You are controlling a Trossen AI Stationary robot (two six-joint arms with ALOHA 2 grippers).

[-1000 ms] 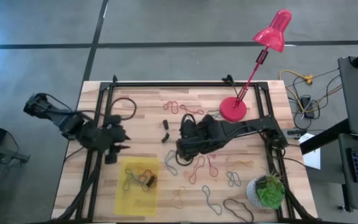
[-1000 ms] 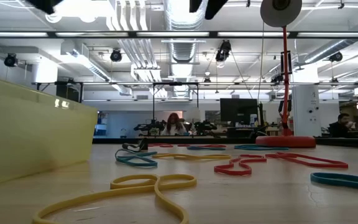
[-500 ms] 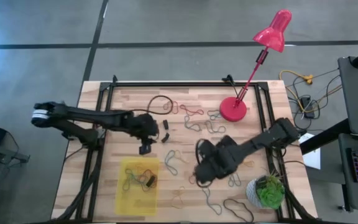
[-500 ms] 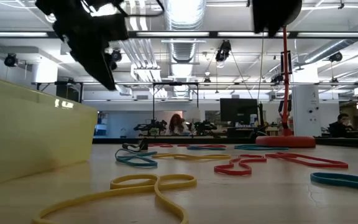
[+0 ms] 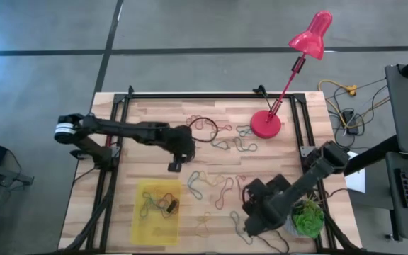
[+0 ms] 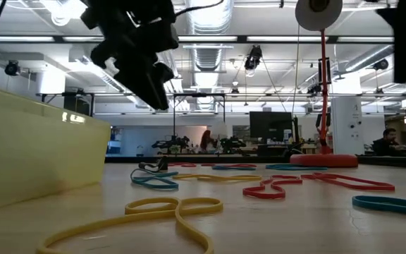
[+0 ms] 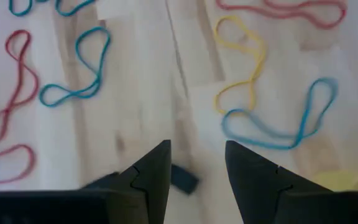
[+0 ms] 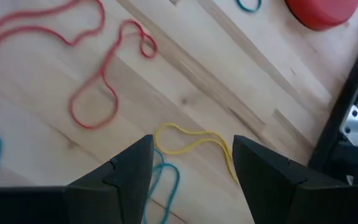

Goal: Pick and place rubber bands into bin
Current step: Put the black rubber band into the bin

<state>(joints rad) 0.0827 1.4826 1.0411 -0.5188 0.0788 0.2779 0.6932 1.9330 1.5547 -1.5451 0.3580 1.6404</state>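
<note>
Many rubber bands [image 5: 218, 190] in red, yellow, blue and green lie flat and scattered on the wooden table. The yellow bin [image 5: 142, 225] sits near the near-left corner with a few bands inside; its wall [image 6: 34, 152] fills the low view's left. My left gripper [image 5: 176, 160] hovers open over the table's middle, just beyond the bin. In its wrist view the open fingers [image 7: 197, 149] stand above bare wood, with a blue band [image 7: 278, 127] and a yellow band [image 7: 241, 68] ahead. My right gripper [image 5: 252, 218] hovers open at the near right, its fingers [image 8: 194, 143] over a yellow band [image 8: 197, 140].
A pink lamp's base [image 5: 265, 125] stands far right and a potted plant [image 5: 304, 218] sits at the near-right corner, close to my right arm. A small dark block [image 7: 183, 178] lies below my left fingers. Black frame rails [image 5: 119, 120] edge the table.
My left arm has swung from the table's left edge toward its middle, stretching out just beyond the bin. My right arm has drawn back from the middle toward the near-right corner, ending beside the plant. The bands and the bin have stayed where they were.
</note>
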